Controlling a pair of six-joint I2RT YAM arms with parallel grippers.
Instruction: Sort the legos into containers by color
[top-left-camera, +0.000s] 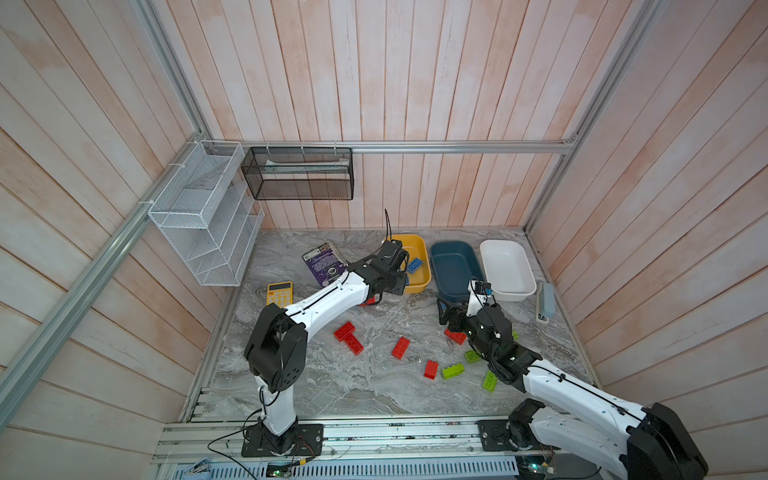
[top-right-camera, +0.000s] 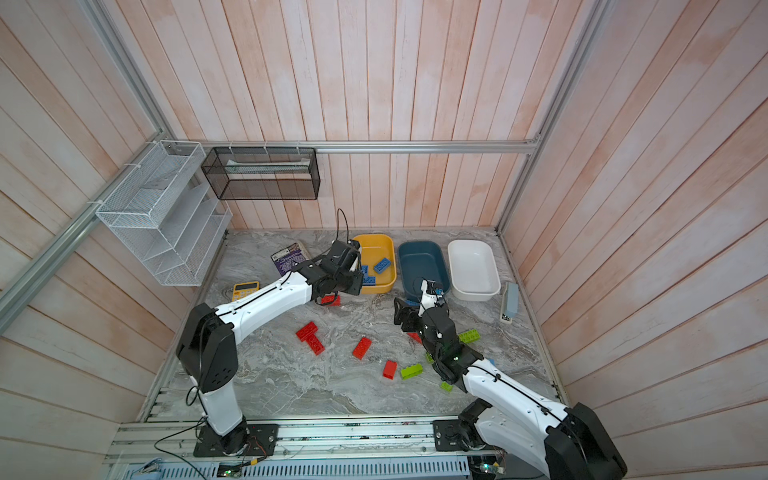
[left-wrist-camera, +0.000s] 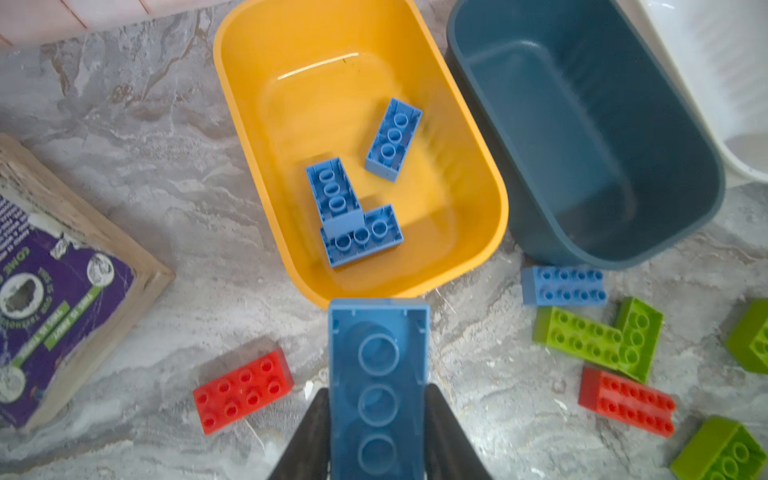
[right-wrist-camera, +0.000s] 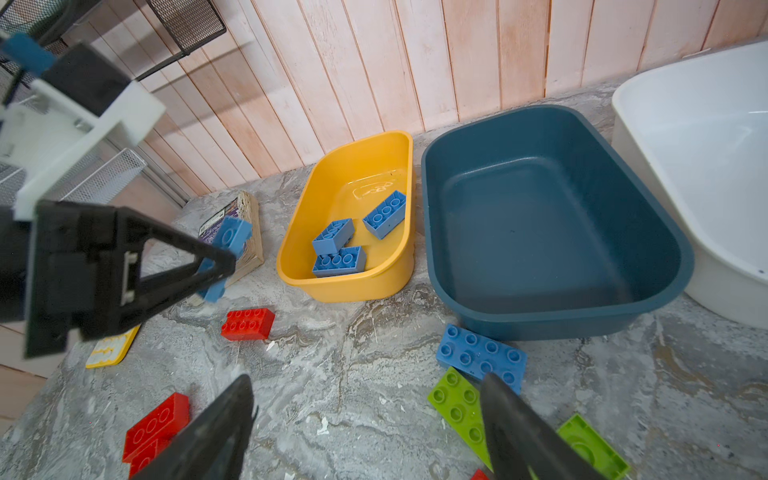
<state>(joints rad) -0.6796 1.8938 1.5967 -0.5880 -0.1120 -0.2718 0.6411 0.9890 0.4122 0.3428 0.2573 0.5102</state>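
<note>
My left gripper is shut on a blue lego, held above the table at the near rim of the yellow tub. Three blue legos lie in that tub. The teal tub and white tub beside it hold nothing. My right gripper hangs open and empty over the table, in front of the teal tub. A blue lego and a green lego lie by its right finger. Red legos and green legos are scattered on the marble.
A yellow calculator and a worn purple book lie left of the yellow tub. A grey device sits at the table's right edge. A white mesh rack and a black mesh basket hang on the walls.
</note>
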